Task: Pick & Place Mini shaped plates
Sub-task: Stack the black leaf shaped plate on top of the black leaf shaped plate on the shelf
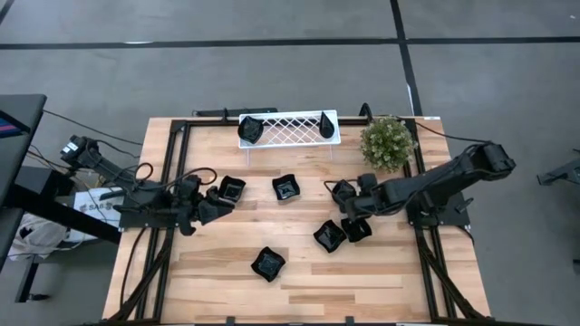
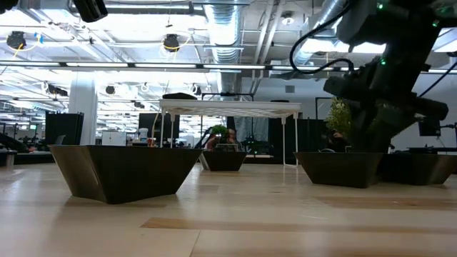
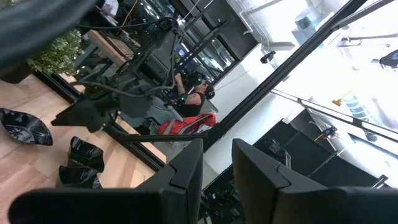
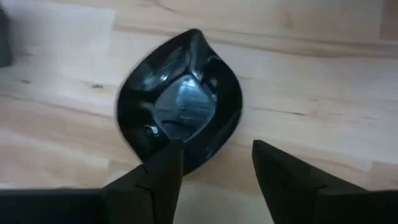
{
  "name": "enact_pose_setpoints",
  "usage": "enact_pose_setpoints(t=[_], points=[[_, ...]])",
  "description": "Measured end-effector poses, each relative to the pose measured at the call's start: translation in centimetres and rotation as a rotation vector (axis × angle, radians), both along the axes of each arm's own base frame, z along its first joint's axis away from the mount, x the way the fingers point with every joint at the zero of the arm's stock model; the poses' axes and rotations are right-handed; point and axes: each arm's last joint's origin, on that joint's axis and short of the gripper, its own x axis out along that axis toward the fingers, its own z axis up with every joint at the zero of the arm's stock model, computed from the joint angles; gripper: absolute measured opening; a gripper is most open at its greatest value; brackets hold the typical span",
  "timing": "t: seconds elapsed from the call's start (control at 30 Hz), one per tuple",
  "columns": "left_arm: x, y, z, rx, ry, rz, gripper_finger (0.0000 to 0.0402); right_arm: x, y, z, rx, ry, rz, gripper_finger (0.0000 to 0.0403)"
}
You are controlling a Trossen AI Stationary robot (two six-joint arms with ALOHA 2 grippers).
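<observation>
Hard to make out much on the left side: the left end effector (image 1: pixel 210 210) sits high over the worktop (image 1: pixel 299 281) by a squarish plate (image 1: pixel 232 189), and from above I honestly can't tell if it's grasping anything. Its own camera mostly sees the room, with its fingers (image 3: pixel 186 171) parted by a narrow empty gap.

The right end effector (image 1: pixel 349 206) is clearer. In its wrist camera the fingers (image 4: pixel 163 167) are spread and released, straddling the near rim of a teardrop plate (image 4: pixel 180 102) that's lying flat on the wood, not lifted.

Around it there's a cluster of plates just in front (image 1: pixel 330 235), one in the middle (image 1: pixel 285 187) and one nearer the front edge (image 1: pixel 268 263). The low camera looks past a big close plate (image 2: pixel 125 171).

The white lattice tray (image 1: pixel 290 129) at the far edge has a plate at its left end (image 1: pixel 250 130) and one at its right end (image 1: pixel 326 124). A green plant (image 1: pixel 387 141) stands right of it.
</observation>
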Motion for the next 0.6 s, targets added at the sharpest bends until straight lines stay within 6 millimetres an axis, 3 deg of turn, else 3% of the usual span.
enact_pose_setpoints(t=[0.3, 0.6], points=[[0.0, 0.0, -0.1, 0.01, 0.007, -0.003, 0.0088, 1.2, -0.7, -2.0, 0.018, 0.086, 0.003, 0.0214], [0.0, 0.0, -0.1, 0.01, 0.006, -0.004, 0.0088, 2.3, -1.0, -3.0, 0.08, 0.058, -0.015, 0.0191]])
